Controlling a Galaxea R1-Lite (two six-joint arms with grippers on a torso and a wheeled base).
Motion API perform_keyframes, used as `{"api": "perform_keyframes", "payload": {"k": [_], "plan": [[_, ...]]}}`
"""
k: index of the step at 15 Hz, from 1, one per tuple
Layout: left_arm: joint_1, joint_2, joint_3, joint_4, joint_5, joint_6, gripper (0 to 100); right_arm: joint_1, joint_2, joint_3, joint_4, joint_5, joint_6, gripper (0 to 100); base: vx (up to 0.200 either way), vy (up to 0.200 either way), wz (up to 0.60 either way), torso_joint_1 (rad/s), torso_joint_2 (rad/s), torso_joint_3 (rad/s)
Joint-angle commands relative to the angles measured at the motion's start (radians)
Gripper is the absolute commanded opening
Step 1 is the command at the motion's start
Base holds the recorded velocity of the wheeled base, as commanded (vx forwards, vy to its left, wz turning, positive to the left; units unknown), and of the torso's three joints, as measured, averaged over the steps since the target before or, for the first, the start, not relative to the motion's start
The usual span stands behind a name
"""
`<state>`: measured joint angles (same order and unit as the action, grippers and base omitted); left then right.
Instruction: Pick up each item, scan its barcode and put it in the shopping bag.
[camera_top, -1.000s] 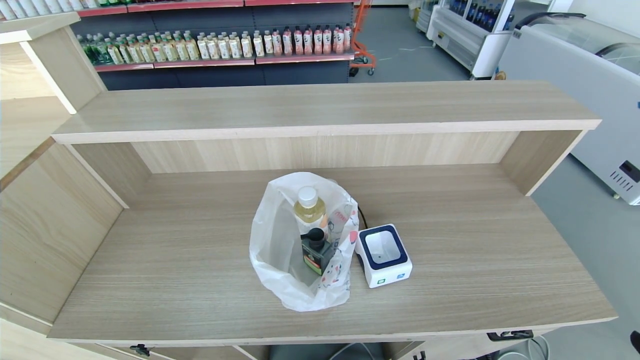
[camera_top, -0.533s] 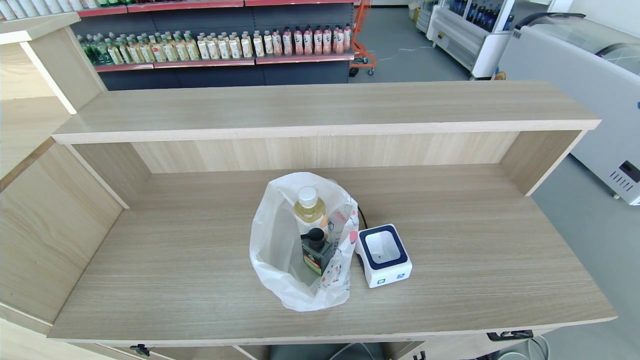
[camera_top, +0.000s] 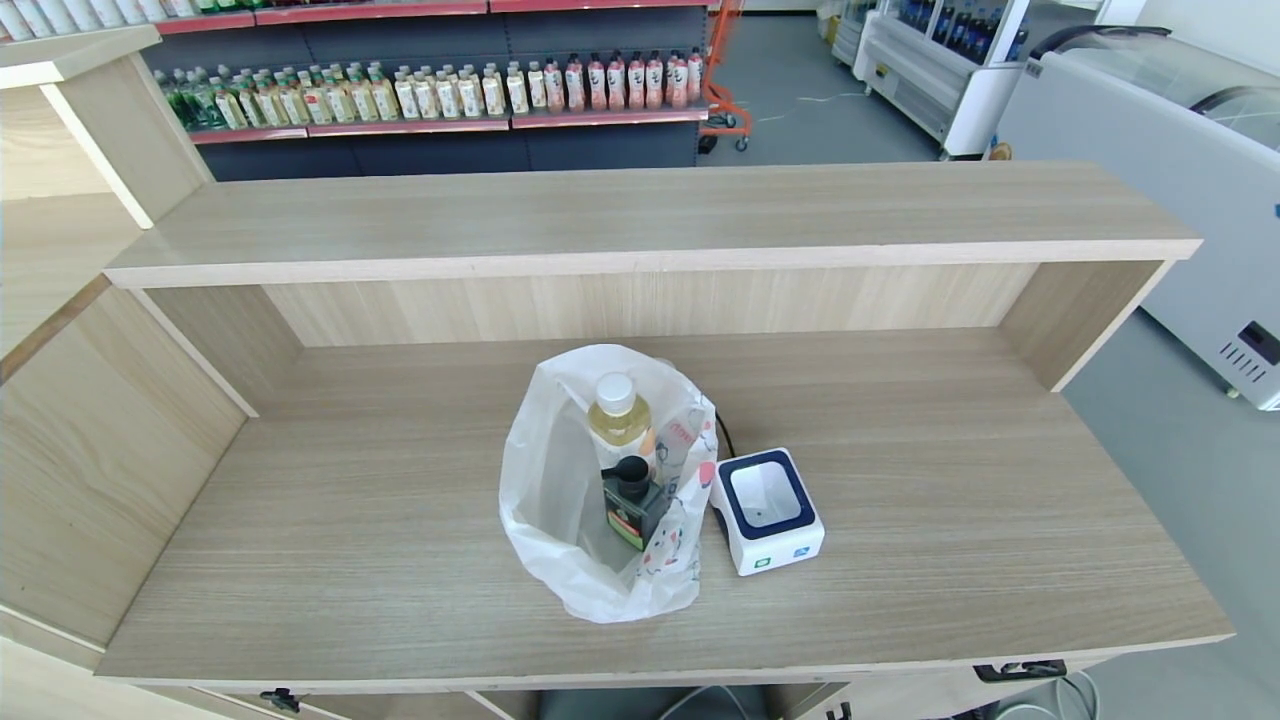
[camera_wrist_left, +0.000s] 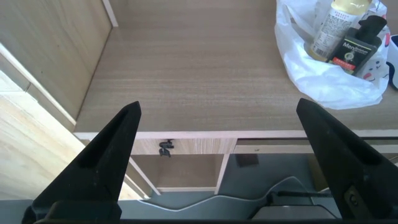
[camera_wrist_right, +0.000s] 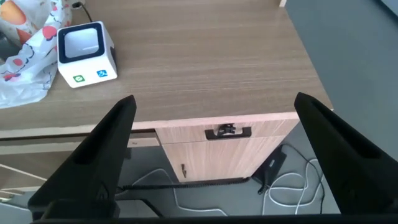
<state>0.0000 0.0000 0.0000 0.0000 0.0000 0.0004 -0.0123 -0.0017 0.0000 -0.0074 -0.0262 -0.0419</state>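
A white plastic shopping bag (camera_top: 560, 500) stands open in the middle of the wooden counter. Inside it are a pale yellow drink bottle with a white cap (camera_top: 618, 412) and a dark bottle with a black pump top (camera_top: 632, 500). Just right of the bag sits the white barcode scanner with a blue-rimmed window (camera_top: 766, 510). My left gripper (camera_wrist_left: 217, 162) is open, held above and in front of the counter's front edge, with the bag (camera_wrist_left: 323, 68) off to one side. My right gripper (camera_wrist_right: 214, 155) is also open and empty, in front of the counter near the scanner (camera_wrist_right: 84, 53).
The counter (camera_top: 950, 500) has a raised back shelf (camera_top: 650, 215) and side walls. A black cable (camera_top: 722, 432) runs behind the scanner. Shelves of bottled drinks (camera_top: 440, 90) and freezer cabinets (camera_top: 1150, 150) stand in the room beyond.
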Motion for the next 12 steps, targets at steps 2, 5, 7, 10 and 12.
{"api": "perform_keyframes", "payload": {"k": [2,5,7,10,12], "plan": [[0.0,0.002,0.0,0.0,0.0,0.0,100,0.0,0.002,0.0,0.0,0.0,-0.001,100,0.0,0.0,0.0,0.0,0.0,0.0],[-0.002,0.002,0.0,0.0,0.0,0.001,100,0.0,0.002,0.0,0.0,0.0,-0.003,100,0.0,0.0,0.0,0.0,0.0,0.0],[0.0,0.002,0.0,0.0,0.0,0.0,100,0.0,0.002,0.0,0.0,0.0,-0.003,100,0.0,0.0,0.0,0.0,0.0,0.0],[0.0,0.002,0.0,0.0,0.0,0.0,100,0.0,0.002,0.0,0.0,0.0,-0.001,100,0.0,0.0,0.0,0.0,0.0,0.0],[0.0,0.002,-0.002,0.0,0.0,0.0,100,0.0,0.002,0.0,0.001,0.0,0.007,100,0.0,0.0,0.0,0.0,0.0,0.0]]}}
